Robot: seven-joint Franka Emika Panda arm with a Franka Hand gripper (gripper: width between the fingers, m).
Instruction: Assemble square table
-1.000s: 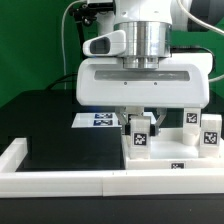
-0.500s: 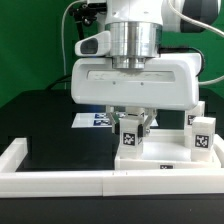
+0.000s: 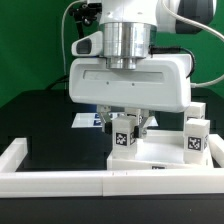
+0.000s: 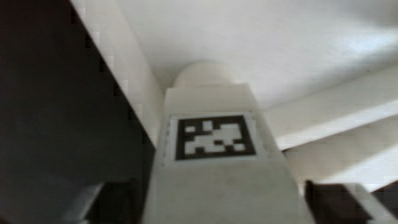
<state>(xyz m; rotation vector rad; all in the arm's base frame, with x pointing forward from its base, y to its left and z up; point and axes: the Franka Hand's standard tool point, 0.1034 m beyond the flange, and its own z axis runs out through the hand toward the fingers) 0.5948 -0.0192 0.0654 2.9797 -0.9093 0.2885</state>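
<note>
The square table's slab (image 3: pixel 165 160) lies flat on the black table top (image 3: pixel 60 125), on the exterior view's right, close behind the long low white border wall (image 3: pixel 60 178). A small black-and-white tag shows on the slab's front edge, too small to read. One white leg (image 3: pixel 124 138) stands upright at the slab's near corner, directly under the arm, with a square black-and-white tag on its face; the tag carries a blocky pattern only, no letters or numbers. A second tagged leg (image 3: pixel 194 140) stands upright further to the exterior view's right, and more white blocks show behind it. The gripper (image 3: pixel 124 128) hangs over the first leg with a finger on either side. In the wrist view that leg (image 4: pixel 214 140) rises between the dark fingertips (image 4: pixel 338 200), with gaps visible on both sides, so the claw is spread and not pinching it. The marker board (image 3: pixel 92 119) lies flat behind, partly hidden by the arm, its tags unreadable.
</note>
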